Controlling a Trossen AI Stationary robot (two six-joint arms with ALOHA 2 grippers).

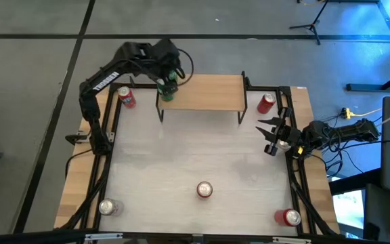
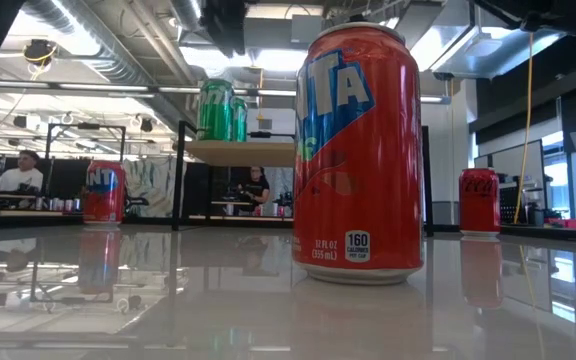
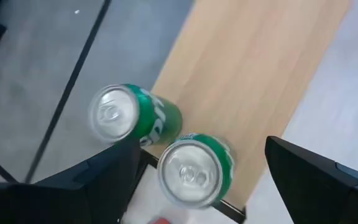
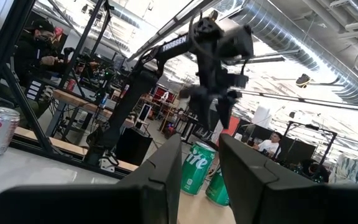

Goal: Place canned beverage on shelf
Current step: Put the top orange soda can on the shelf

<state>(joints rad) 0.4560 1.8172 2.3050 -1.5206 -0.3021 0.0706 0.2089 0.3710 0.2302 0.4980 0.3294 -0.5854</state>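
The light-wood shelf stands on thin black legs at the table's far edge. Two green cans stand upright side by side on its left end; they also show in the low view. My left gripper is open above these cans. Its fingers point down on either side of the nearer can, clear of it. My right gripper is open and empty near the table's right edge, pointing toward the table's left.
A red can stands left of the shelf and another right of it. A red can stands mid-table near the front. A silver can and a red can stand at the front corners. People sit beyond the table.
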